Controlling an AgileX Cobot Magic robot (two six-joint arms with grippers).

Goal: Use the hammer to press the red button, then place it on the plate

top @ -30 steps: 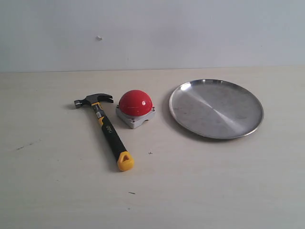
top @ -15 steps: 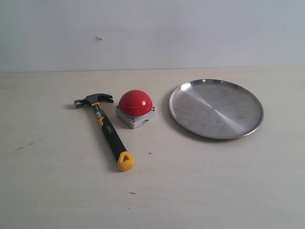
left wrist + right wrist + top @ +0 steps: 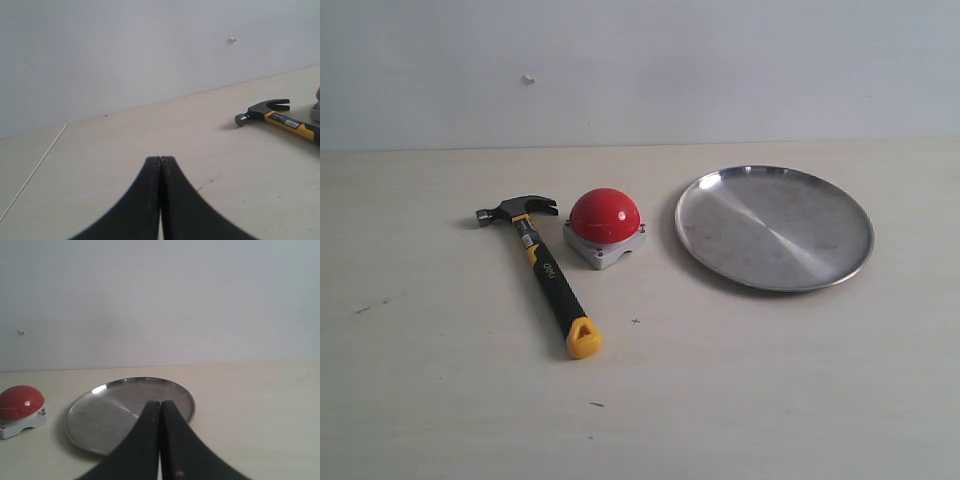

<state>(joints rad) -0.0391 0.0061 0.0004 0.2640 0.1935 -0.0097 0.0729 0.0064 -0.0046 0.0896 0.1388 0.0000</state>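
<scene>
nothing has moved; my left claw (image 3: 160, 159) and right claw (image 3: 160, 403) are pressed together, the hammer (image 3: 542, 270) lies leftward, closer to my left, handle pointing near.

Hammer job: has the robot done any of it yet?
Nothing looks done yet. The hammer lies flat on the table beside the red button, and the plate has no hammer on it. Nothing is in hand: the left gripper and right gripper are both shut and empty. Left to do: grab the hammer, press the button, put it on the plate.
</scene>
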